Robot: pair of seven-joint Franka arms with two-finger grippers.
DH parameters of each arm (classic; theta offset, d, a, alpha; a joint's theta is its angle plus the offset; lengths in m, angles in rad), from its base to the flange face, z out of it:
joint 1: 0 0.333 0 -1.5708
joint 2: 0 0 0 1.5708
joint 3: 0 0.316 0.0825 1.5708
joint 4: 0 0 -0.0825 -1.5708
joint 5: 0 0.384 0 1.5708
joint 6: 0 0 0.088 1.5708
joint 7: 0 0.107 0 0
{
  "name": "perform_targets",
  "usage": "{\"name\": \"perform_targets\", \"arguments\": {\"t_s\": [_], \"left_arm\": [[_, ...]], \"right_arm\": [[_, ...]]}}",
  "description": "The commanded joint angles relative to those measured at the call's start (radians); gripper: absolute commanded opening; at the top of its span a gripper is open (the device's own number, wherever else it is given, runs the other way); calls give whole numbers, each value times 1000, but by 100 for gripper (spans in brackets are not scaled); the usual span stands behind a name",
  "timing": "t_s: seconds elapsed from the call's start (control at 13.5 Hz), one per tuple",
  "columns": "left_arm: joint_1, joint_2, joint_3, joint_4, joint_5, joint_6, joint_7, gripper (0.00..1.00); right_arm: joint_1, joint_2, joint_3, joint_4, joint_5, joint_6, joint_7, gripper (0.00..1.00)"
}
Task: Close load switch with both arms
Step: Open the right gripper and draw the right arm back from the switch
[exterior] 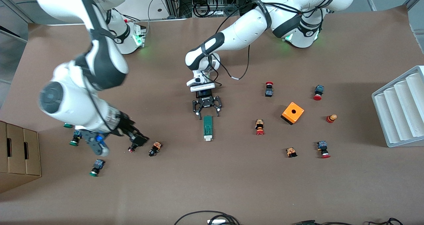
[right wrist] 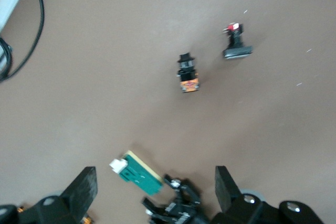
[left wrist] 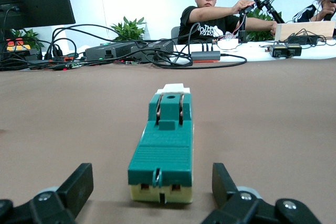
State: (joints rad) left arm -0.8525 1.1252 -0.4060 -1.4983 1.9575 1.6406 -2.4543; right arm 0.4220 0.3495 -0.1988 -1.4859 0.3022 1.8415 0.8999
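Observation:
The load switch (exterior: 207, 127) is a narrow green block lying flat mid-table, its white handle (exterior: 207, 138) at the end nearer the front camera. My left gripper (exterior: 208, 112) is low at the switch's other end and open. In the left wrist view the switch (left wrist: 161, 148) lies between the black fingers (left wrist: 77, 186), with a gap on each side. My right gripper (exterior: 119, 142) hangs open over the small push buttons toward the right arm's end, holding nothing. Its wrist view shows the switch (right wrist: 139, 172) and the left gripper farther off.
An orange square box (exterior: 292, 112) and several push buttons (exterior: 259, 127) lie toward the left arm's end, where a white ribbed tray (exterior: 400, 109) stands. More buttons (exterior: 155, 148) lie under the right arm. A cardboard box (exterior: 18, 155) sits at the right arm's end.

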Motion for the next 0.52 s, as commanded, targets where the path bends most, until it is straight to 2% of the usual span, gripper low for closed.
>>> {"name": "perform_targets", "arguments": {"t_s": [0.0, 0.15, 0.44], "left_arm": [[4, -41, -7, 1, -12, 25, 12, 100], [4, -74, -7, 0, -43, 51, 14, 100], [1, -155, -11, -10, -98, 106, 15, 100]], "right_arm": [[-67, -140, 13, -128, 11, -48, -218, 100], [-112, -213, 13, -169, -23, -82, -387, 100], [-224, -297, 13, -175, -81, -189, -746, 100]]}}
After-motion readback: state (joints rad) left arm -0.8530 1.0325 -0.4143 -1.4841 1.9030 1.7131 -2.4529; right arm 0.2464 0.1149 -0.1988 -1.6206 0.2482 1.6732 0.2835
